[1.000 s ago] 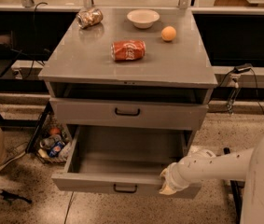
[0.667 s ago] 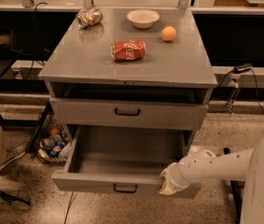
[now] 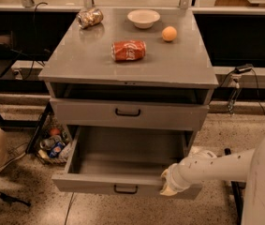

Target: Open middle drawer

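Nothing has visibly shifted: the pincer (image 3: 170, 185) (whether clamped or apart, I cannot tell) sits at lower right against the front rim of the middle drawer (image 3: 99, 183), which stands pulled out, its front running leftward.

Nothing to call this second: I can find no change at all. My hand (image 3: 171, 186) sits at the right end of the middle drawer (image 3: 99, 183), on its front edge, exactly where it was a second ago. My arm (image 3: 221, 168) comes in from the right of that drawer along the same line as before. The drawer stands pulled out just as far, and its handle (image 3: 125, 189) has not shifted. Above the drawer, on the surface (image 3: 179, 64), nothing has moved either.
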Controlling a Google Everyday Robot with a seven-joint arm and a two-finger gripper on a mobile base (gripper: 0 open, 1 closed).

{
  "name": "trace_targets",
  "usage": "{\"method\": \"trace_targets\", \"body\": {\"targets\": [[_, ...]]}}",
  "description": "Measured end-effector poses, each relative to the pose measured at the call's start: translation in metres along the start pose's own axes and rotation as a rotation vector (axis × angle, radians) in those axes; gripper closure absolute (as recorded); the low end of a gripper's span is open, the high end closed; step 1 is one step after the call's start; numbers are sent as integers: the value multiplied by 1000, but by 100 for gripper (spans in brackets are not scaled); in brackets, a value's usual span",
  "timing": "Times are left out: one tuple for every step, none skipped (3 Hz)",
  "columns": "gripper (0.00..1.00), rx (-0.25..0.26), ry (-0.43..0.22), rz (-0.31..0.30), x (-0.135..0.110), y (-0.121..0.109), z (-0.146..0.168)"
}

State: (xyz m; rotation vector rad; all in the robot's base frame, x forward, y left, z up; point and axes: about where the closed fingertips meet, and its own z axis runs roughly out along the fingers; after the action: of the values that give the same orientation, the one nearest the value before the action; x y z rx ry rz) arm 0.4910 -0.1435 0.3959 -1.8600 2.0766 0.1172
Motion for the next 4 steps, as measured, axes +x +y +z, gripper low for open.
{"method": "trace_targets", "body": {"targets": [[6,10,-17,28,11,12,-12],[0,19,-24,45,16,21,-21],[0,8,-37,58,22,28,-20],[19,-18,-39,63,24,35,-13]]}}
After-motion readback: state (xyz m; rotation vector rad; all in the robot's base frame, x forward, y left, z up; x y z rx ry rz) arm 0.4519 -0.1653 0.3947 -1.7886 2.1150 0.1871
